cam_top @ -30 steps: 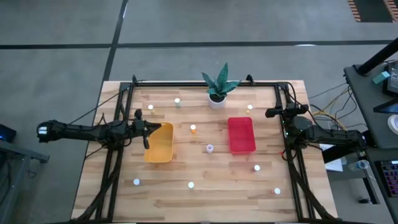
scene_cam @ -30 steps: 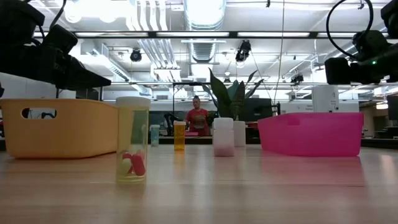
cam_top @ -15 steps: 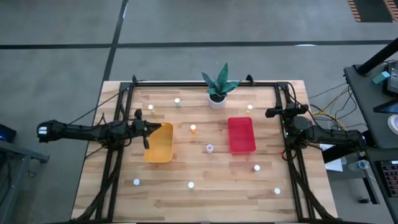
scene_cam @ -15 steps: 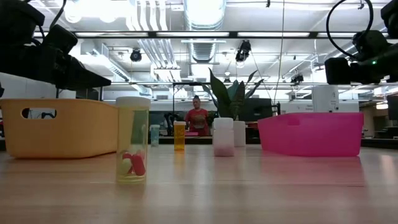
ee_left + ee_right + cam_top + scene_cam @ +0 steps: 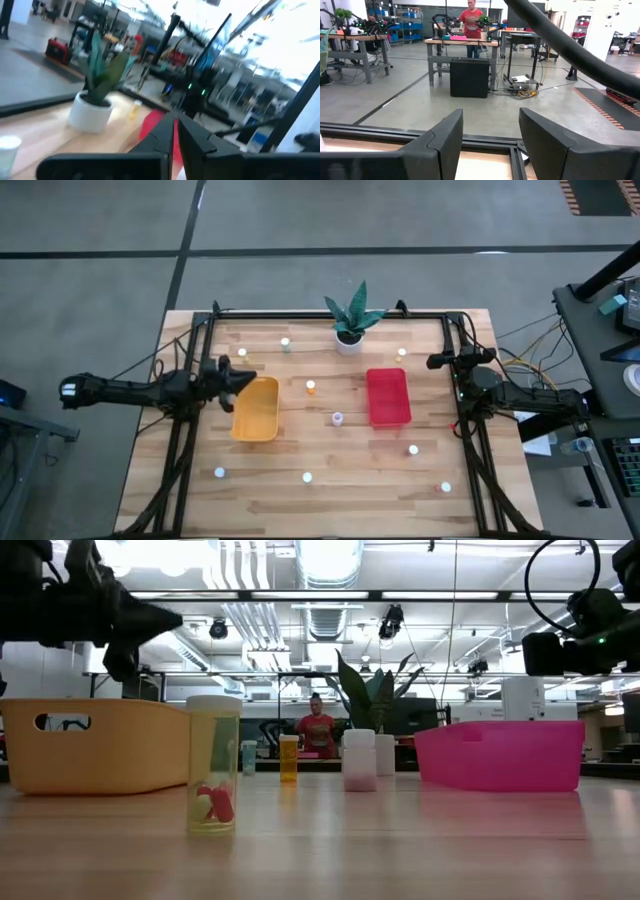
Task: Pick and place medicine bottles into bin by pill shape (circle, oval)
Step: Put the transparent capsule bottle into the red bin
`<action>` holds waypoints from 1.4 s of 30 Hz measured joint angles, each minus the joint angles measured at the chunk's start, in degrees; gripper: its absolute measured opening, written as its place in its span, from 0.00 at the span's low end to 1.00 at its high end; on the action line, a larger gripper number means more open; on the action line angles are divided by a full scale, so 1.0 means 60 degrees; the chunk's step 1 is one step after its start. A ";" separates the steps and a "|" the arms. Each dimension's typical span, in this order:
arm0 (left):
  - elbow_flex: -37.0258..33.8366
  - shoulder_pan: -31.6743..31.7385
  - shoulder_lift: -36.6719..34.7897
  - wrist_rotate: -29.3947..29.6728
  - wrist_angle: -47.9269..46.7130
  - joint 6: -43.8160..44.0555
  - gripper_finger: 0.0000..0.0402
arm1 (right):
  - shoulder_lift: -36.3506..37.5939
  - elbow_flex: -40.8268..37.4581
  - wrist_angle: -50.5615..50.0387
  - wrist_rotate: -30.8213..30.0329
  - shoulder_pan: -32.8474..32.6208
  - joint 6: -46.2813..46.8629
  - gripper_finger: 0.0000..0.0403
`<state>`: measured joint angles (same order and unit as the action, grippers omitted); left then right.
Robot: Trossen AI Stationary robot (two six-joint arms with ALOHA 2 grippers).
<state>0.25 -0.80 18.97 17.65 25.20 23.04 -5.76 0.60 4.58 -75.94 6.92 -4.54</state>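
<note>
Several small white-capped medicine bottles stand scattered on the wooden table, among them an orange one (image 5: 310, 387), one between the bins (image 5: 337, 418) and one near the front (image 5: 307, 476). In the low view the nearest bottle (image 5: 213, 765) is yellow-tinted with red pills inside. A yellow bin (image 5: 256, 408) and a red bin (image 5: 388, 397) stand mid-table. My left gripper (image 5: 247, 376) is shut and empty in the air over the yellow bin's far left corner; it also shows in its wrist view (image 5: 175, 120). My right gripper (image 5: 432, 362) is open and empty at the table's right side, as its wrist view (image 5: 490, 140) shows.
A white plant pot (image 5: 349, 338) with a green plant stands at the far middle of the table. Black frame rails (image 5: 190, 430) run along the table's left, right and far sides. A person in red (image 5: 317, 728) stands far back in the room.
My left gripper has risen and swung a little toward the table's far edge, tipping its fingers up to point level toward the right. My right arm, the bottles and the bins have kept still.
</note>
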 joint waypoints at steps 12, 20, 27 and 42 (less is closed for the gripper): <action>0.0000 0.0007 0.0009 0.0146 0.2221 -0.2685 0.02 | -0.0003 -0.0001 0.0071 0.0196 -0.0004 0.5170 0.46; 0.0019 0.0007 0.0016 0.0157 0.3595 -0.3481 0.02 | -0.0003 0.0001 0.0111 0.1568 -0.0004 0.7207 0.46; 0.0362 0.0007 0.0417 0.0204 0.3626 -0.3488 0.02 | -0.0057 0.0314 0.0650 0.5218 -0.0004 0.6439 0.46; 0.0627 0.0007 0.1202 0.0208 0.5140 -0.5467 0.02 | -0.0061 0.1354 0.0067 0.5321 -0.0004 0.5168 0.46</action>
<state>4.01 -0.75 26.18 18.90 56.04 -9.76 -6.13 8.72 4.98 -44.01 6.90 26.47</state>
